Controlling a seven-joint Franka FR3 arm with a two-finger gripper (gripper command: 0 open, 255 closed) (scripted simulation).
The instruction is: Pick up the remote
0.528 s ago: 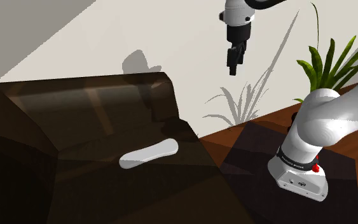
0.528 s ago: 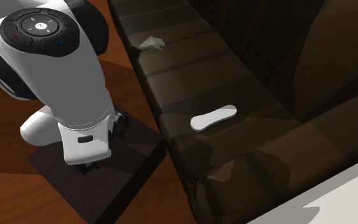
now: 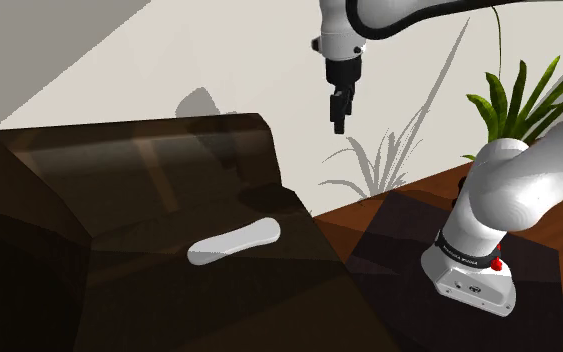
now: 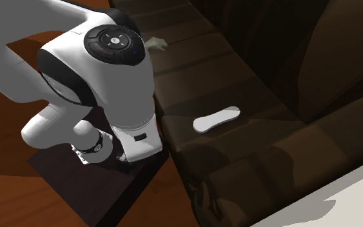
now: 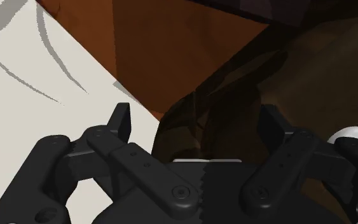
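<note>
One remote (image 3: pixel 234 242) on the couch (image 3: pixel 119 170)
Gripper (image 3: pixel 339 122) high, fingers apart, empty; second exterior view adds some white scrap (image 4: pixel 155 44), can't tell what.

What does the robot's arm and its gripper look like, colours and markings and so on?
The arm is built of rounded white shells with dark joints. A round black cap on one joint carries small markings, and a small red knob sits near the arm's foot. The gripper is all black, with two slim fingers on bolted link bars.
</note>
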